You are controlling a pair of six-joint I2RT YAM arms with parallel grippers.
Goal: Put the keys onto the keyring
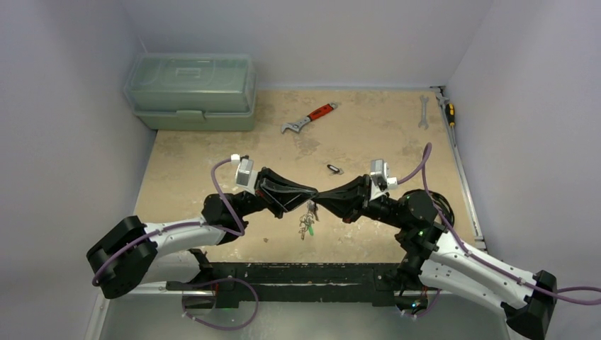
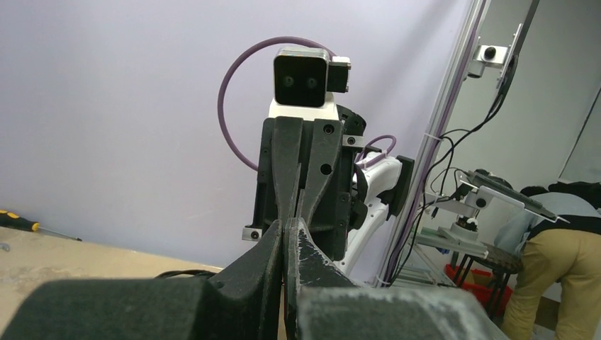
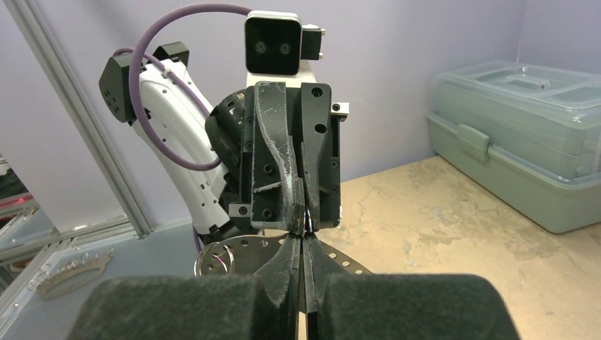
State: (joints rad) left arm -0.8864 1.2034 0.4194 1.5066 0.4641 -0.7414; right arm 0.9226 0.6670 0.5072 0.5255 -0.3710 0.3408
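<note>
My left gripper [image 1: 312, 194] and right gripper [image 1: 320, 198] meet tip to tip above the middle of the table, both shut. The keyring [image 1: 307, 212] hangs under that meeting point with a few keys [image 1: 306, 225], one with a green tag. In the right wrist view the keyring [image 3: 248, 248] is a silvery perforated band arching up to my right gripper [image 3: 303, 239], with a small split ring on it. A coloured sliver sits pinched between the left fingers [image 3: 292, 191] opposite. In the left wrist view my left gripper [image 2: 285, 230] is shut, with the ring hidden. One small loose key [image 1: 333, 168] lies beyond the grippers.
A red-handled adjustable wrench [image 1: 309, 119] lies at the back middle. A silver spanner [image 1: 423, 112] and a screwdriver [image 1: 449, 112] lie at the back right by a metal rail. A green lidded toolbox [image 1: 191, 91] stands at the back left, also in the right wrist view [image 3: 524, 134].
</note>
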